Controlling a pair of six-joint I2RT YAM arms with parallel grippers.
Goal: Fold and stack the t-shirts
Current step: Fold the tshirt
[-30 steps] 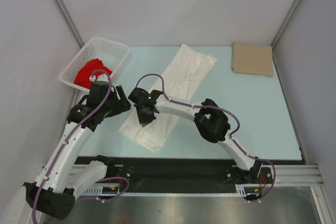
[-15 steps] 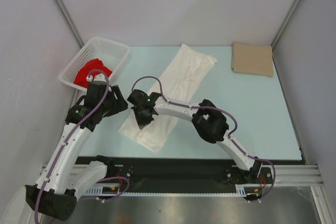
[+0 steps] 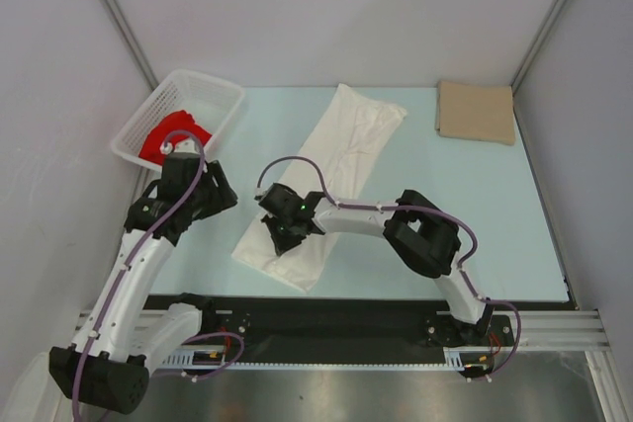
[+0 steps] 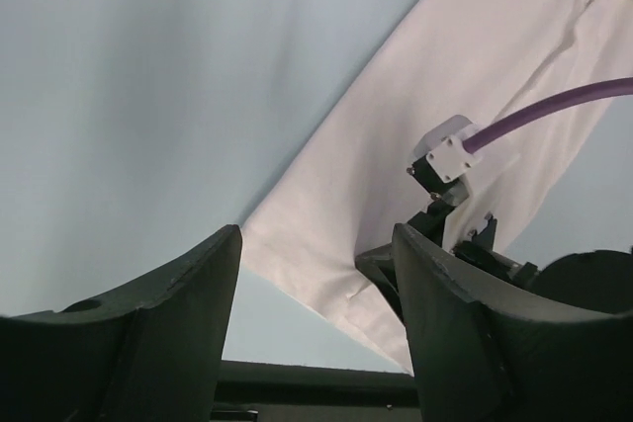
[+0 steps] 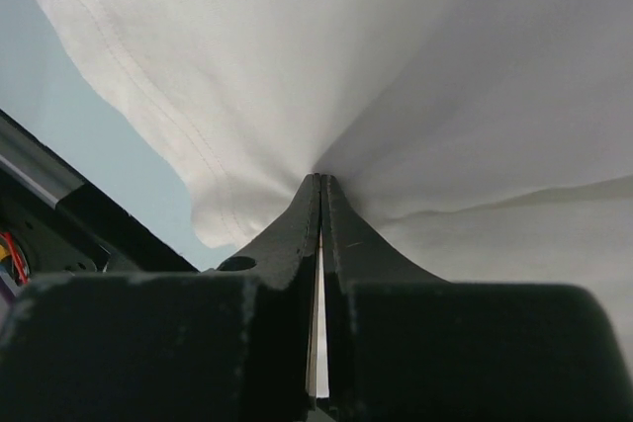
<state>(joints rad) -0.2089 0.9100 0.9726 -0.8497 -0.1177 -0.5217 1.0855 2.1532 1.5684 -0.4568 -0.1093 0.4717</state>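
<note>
The white t-shirt [image 3: 341,150] lies as a long folded strip running diagonally across the table. My right gripper [image 3: 282,236] is shut on a pinch of its cloth near the near end; the fabric [image 5: 396,66] puckers up to the closed tips [image 5: 319,180]. My left gripper [image 3: 220,195] hovers to the left of that end, open and holding nothing [image 4: 316,244], with the shirt's edge [image 4: 415,96] in front of it. The tan t-shirt [image 3: 477,112] lies as a flat rectangle at the back right. The red t-shirt [image 3: 170,138] is crumpled inside the basket.
A white lattice basket [image 3: 198,91] stands at the back left against the wall. Grey walls close the table on three sides. The black base rail [image 3: 326,318] runs along the near edge. The right arm's purple cable [image 4: 554,106] loops above the shirt.
The right gripper has shifted toward the near edge and a little right, pulling the shirt's near end with it. The left gripper has drawn slightly back to the left, jaws a little narrower.
</note>
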